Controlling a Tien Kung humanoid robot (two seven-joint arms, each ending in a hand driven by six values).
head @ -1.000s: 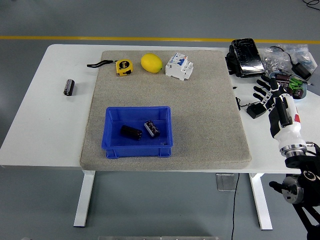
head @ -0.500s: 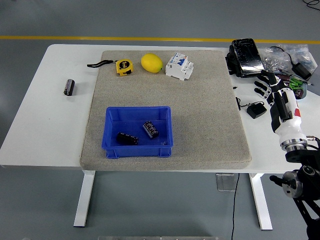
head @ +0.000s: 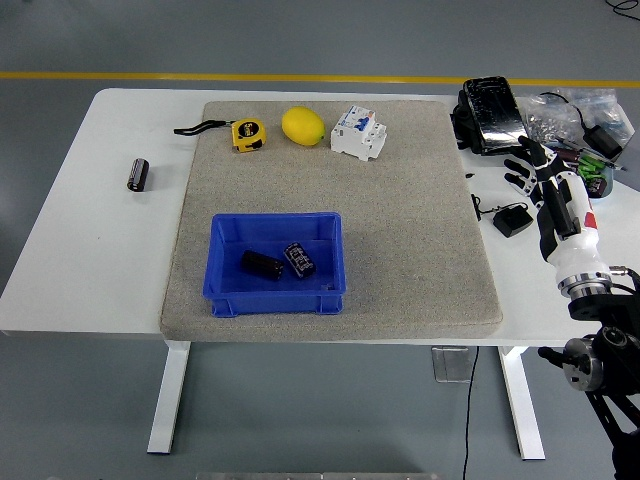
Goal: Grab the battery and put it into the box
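- Two batteries (head: 280, 262) lie inside the blue box (head: 276, 299).
- A third battery (head: 138, 174) lies on the worktop (head: 90, 230), left.
- Right hand (head: 541, 175) hovers released, fingers spread, empty.

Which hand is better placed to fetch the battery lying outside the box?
Probably left: the battery lies far left on the table, while the only visible hand, the right hand, is open at the far right.

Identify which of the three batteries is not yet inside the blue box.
The battery on the bare table, left of the grey mat. The other two, one black and one labelled, lie inside the blue box.
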